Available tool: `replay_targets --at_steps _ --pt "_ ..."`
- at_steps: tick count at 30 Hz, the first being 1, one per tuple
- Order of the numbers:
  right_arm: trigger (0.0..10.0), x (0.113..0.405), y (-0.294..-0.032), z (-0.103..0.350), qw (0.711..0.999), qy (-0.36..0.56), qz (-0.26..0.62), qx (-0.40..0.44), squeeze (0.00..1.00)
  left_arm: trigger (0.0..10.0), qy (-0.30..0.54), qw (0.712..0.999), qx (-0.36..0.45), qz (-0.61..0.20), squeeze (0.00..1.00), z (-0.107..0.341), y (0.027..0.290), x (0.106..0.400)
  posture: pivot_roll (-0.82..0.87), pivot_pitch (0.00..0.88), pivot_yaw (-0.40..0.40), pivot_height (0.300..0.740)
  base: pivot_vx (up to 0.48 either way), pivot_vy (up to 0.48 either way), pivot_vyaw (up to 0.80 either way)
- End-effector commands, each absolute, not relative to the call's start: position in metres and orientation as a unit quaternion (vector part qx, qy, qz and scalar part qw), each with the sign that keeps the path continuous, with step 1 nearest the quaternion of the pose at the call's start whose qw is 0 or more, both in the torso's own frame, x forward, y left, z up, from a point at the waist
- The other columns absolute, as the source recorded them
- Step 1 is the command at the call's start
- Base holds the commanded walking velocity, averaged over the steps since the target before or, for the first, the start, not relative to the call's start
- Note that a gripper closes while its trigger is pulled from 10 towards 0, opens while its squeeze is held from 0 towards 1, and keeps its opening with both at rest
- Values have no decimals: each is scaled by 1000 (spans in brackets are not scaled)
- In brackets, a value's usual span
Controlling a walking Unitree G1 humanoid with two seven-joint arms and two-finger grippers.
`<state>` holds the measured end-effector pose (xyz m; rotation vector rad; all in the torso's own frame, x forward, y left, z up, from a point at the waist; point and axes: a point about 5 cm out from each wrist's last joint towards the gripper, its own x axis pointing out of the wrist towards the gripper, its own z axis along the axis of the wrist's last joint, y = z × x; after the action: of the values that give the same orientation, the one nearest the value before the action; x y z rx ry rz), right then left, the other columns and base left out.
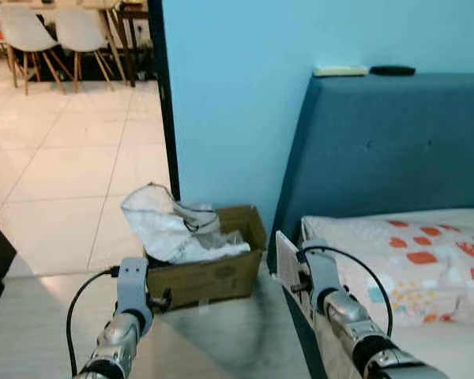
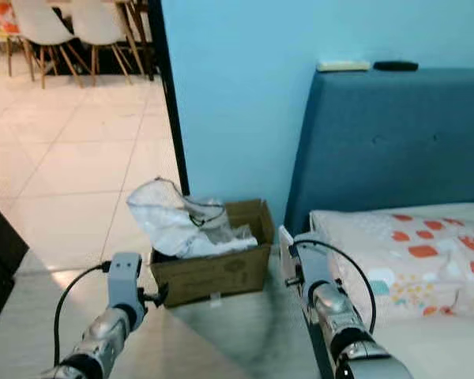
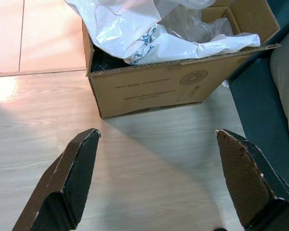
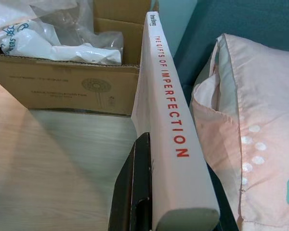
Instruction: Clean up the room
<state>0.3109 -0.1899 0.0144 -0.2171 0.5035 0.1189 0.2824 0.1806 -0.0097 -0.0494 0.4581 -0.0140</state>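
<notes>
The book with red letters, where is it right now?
The book is clamped in the right gripper, held on edge between the cardboard box and the bed.

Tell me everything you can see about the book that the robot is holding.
The book is a pale, greyish-white volume, closed, with the title "The Gifts of Imperfection" in red capitals along its spine. The right pincer is shut on it, one black finger pressed flat against its cover. It is held spine-up above the wooden floor, between the cardboard box and the bed's pink patterned bedding, pointing toward the box. It seems to touch neither.
</notes>
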Motion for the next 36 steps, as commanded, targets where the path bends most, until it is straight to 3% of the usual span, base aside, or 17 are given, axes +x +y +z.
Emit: replay_targets --at_steps 1,6,20,26,33,34,35,36 --pt "10000 312 -192 17 963 242 51 -104 0 10000 243 970 -18 -6 0 -14 183 278 -13 0 -39 740 0 0 0" --pt "10000 313 -194 17 963 245 35 -103 0 10000 244 970 -16 -10 0 -15 182 278 -15 0 -39 740 0 0 0" --pt "10000 314 -196 18 957 244 49 -149 0 10000 250 968 -9 -17 0 -16 180 278 -11 0 -38 740 0 -463 0" --pt "10000 301 -214 4 894 335 93 -283 0 10000 250 968 -11 -16 0 -16 181 277 -17 0 -36 740 0 -458 0" --pt "10000 289 -225 -4 847 405 153 -310 0 10000 249 968 -21 -11 0 -16 181 277 -18 0 -36 740 0 0 0" --pt "10000 282 -228 -9 822 434 181 -320 0 10000 249 968 -23 -11 0 -16 182 276 -17 0 -38 740 0 0 0" --pt "10000 282 -228 -9 822 434 181 -320 0 10000 249 968 -23 -11 0 -16 182 276 -17 0 -38 740 0 0 0" --pt "10000 276 -234 -11 801 460 200 -327 0 10000 249 968 -24 -10 0 -16 182 276 -17 0 -38 740 0 0 0"
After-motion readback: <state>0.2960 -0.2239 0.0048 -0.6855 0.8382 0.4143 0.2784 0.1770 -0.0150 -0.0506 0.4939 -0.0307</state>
